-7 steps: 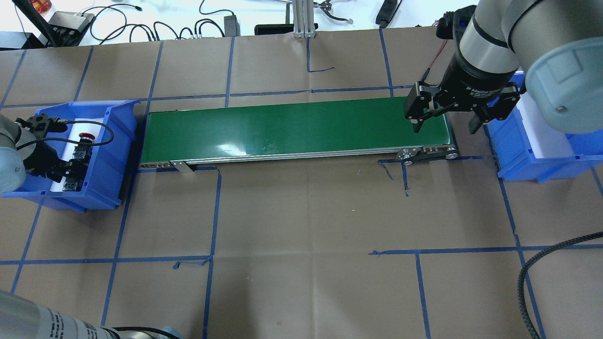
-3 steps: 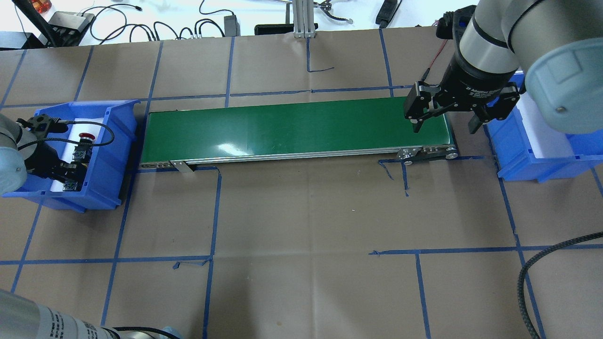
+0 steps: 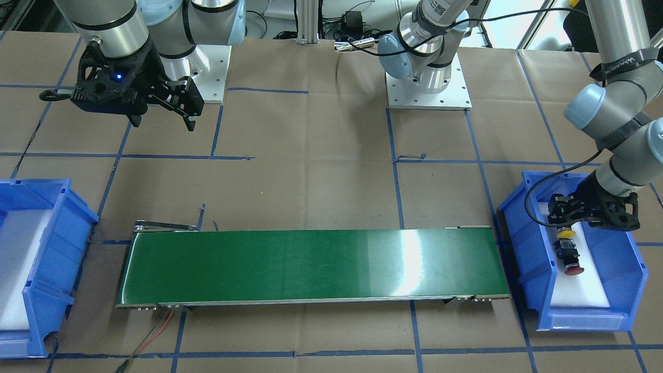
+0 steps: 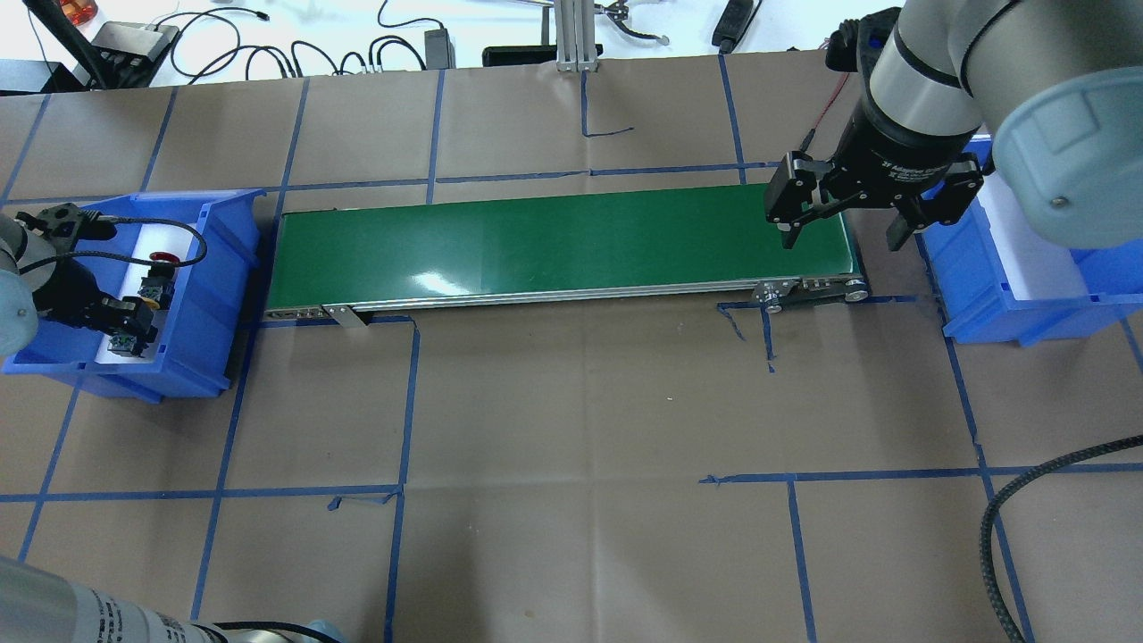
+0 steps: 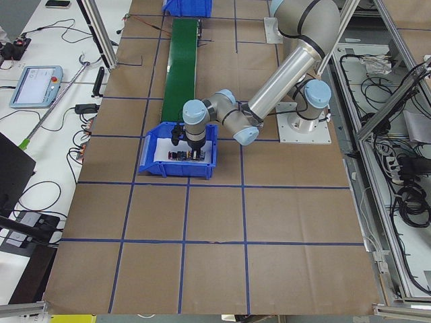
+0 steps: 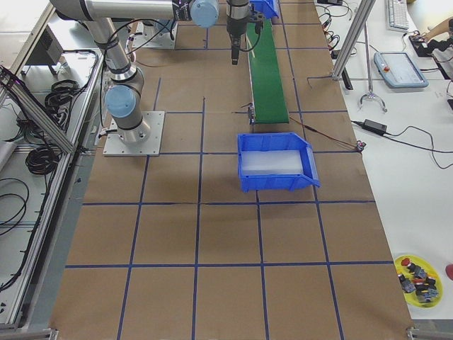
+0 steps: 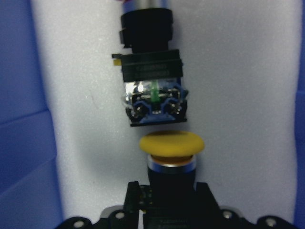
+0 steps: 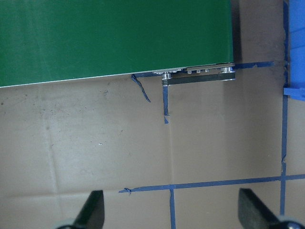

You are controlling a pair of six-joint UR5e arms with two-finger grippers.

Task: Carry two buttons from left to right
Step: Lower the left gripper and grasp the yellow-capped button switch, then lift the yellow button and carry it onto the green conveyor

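The yellow button (image 7: pixel 171 144) lies on white foam in the left blue bin (image 4: pixel 210 295), its cap towards the red button's contact block (image 7: pixel 153 98). My left gripper (image 7: pixel 169 193) is down in the bin and closing on the yellow button's black barrel. In the front view the left gripper (image 3: pixel 565 224) sits just above the yellow cap (image 3: pixel 566 234), with the red button (image 3: pixel 573 269) below it. The red cap (image 4: pixel 162 259) and the yellow cap (image 4: pixel 153 304) show from overhead. My right gripper (image 4: pixel 841 237) is open and empty above the conveyor's right end.
A green conveyor belt (image 4: pixel 563 241) runs between the two bins. The right blue bin (image 4: pixel 1009 299) holds only white foam. Cables and equipment lie along the table's far edge (image 4: pixel 295 54). Blue tape lines cross the brown paper.
My left wrist has shifted a little to the left inside the bin, and the yellow cap now shows beside the gripper. The right arm has barely moved.
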